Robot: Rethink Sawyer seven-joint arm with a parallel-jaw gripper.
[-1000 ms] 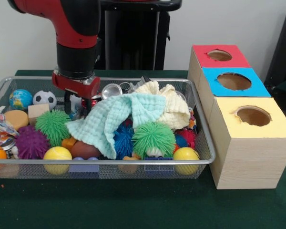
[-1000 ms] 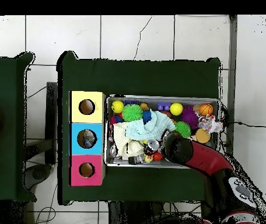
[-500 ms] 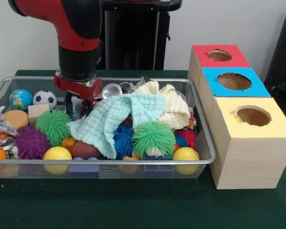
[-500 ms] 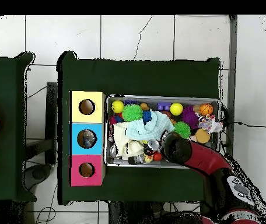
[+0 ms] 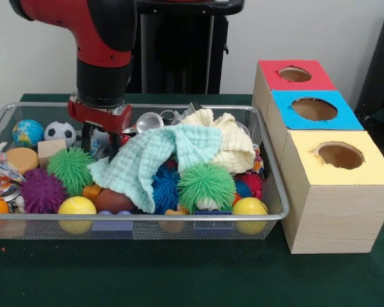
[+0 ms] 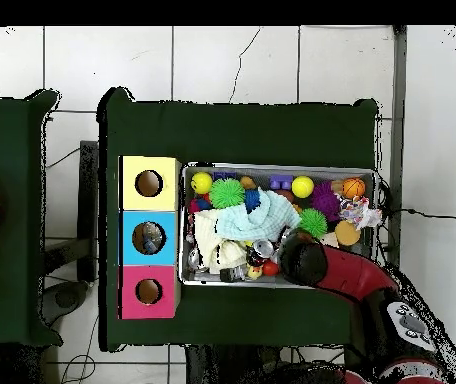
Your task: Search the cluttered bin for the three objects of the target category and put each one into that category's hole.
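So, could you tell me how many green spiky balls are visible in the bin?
2: one green spiky ball at the front view's left beside the gripper, another near the front rim. More may hide under the cloths.

- A robotics lab, set up for a sorting trial.
- A red and black arm [image 5: 102, 45] reaches over a table [image 5: 179, 275] draped in dark green cloth.
- A wire mesh bin [image 5: 269, 211] of toys sits beside three colour-topped wooden boxes [image 5: 333, 192] with round holes.
- Cables trail across the pale tiled floor [image 6: 232, 60].
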